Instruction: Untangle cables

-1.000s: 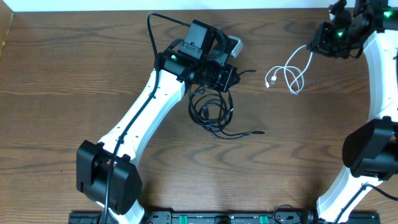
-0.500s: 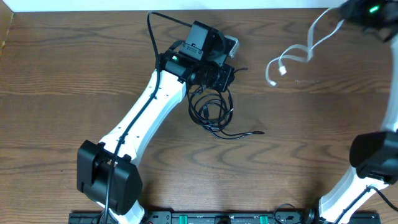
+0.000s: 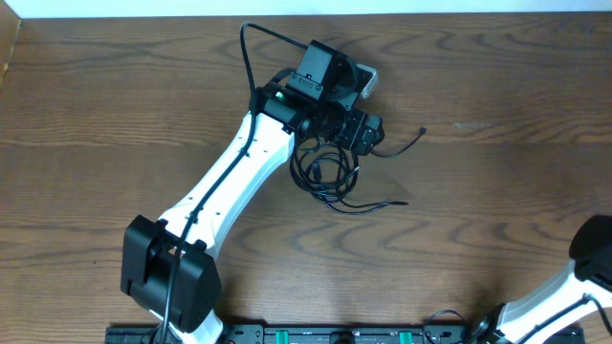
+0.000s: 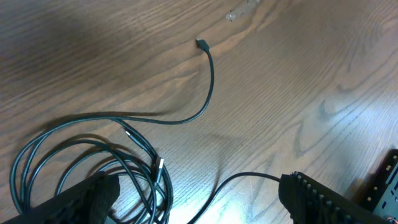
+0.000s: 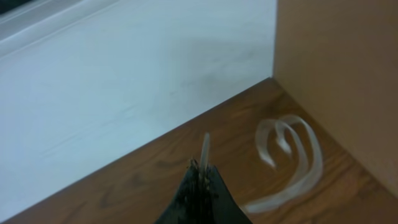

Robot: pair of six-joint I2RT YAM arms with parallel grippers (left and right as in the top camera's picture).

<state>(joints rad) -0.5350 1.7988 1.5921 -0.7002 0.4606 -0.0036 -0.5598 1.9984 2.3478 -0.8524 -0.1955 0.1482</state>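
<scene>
Overhead, you see the left arm (image 3: 239, 182) stretched across the table (image 3: 497, 191) to the black cables (image 3: 323, 177). They lie in a loose coil near the middle of the table, just below the left gripper (image 3: 371, 134). One thin black strand runs out to the right of that gripper and stops at a small plug (image 3: 424, 131). Another strand trails from the low side of the coil toward the right.

In the left wrist view, the fingers (image 4: 93, 196) stand wide apart, with only wood and cable between them. The loops sit at the lower left, partly under one finger, though you cannot tell whether it touches them. A metal-tipped plug (image 4: 158, 167) lies among the loops.

Your right arm (image 3: 593, 258) shows overhead only at the lower right corner, with its gripper outside that view. In the right wrist view, the right gripper (image 5: 202, 179) has its fingers pressed together on the white cable (image 5: 205, 148). A short piece sticks up from the tips. The rest is a blurred loop to the right, seen against a corner of the table beside a tan panel (image 5: 336, 74). You cannot tell whether that loop rests on the wood or hangs above it.
</scene>
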